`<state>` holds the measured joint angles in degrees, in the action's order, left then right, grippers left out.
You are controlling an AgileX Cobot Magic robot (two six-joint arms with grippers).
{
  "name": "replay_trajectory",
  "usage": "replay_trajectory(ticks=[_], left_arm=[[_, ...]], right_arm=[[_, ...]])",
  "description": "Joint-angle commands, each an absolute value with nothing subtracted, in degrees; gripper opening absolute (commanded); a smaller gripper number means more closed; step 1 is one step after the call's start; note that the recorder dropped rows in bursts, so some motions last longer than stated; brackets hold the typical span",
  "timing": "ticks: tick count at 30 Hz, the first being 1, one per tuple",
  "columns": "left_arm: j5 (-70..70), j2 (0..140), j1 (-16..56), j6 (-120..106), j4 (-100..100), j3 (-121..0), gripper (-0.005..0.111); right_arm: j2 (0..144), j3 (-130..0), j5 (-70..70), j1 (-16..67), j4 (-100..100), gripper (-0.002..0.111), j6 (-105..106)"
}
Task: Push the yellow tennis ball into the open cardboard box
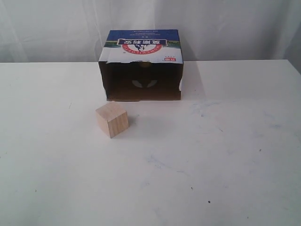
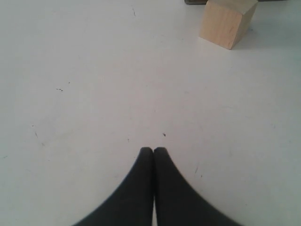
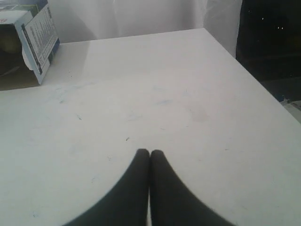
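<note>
Yellow tennis ball not seen on table (image 1: 225, 141); faint yellowish patch inside open cardboard box (image 1: 141, 47), identity uncertain. Wooden cube (image 1: 112, 119) near box mouth. Left gripper (image 2: 154, 150), right gripper (image 3: 149, 153): jaws pressed together, empty. Push judged done; next, confirm ball inside.

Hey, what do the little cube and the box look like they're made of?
The cube looks like pale unfinished wood: faint grain lines, matte faces. The box looks like brown cardboard, its top printed blue and white, probably slightly glossy.
</note>
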<state>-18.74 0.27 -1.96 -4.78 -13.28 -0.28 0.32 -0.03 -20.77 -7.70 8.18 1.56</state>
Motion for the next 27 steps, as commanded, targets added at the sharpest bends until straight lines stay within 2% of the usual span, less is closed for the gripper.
replay_trajectory(ticks=[1, 8, 11, 27], left_arm=[[-19.0, 0.0, -1.6, -4.5, -13.3, 0.0, 0.000], [-19.0, 0.0, -1.6, -4.5, -13.3, 0.0, 0.000], [-22.5, 0.0, -3.9, -0.8, -10.0, 0.0, 0.000], [-22.2, 0.0, -3.9, -1.4, -10.2, 0.0, 0.000]], right_arm=[[0.0, 0.0, -20.2, -8.0, 8.3, 0.000, 1.2], [0.0, 0.0, -20.2, -8.0, 8.3, 0.000, 1.2], [0.0, 0.0, -20.2, -8.0, 8.3, 0.000, 1.2], [0.0, 0.0, -20.2, -8.0, 8.3, 0.000, 1.2]])
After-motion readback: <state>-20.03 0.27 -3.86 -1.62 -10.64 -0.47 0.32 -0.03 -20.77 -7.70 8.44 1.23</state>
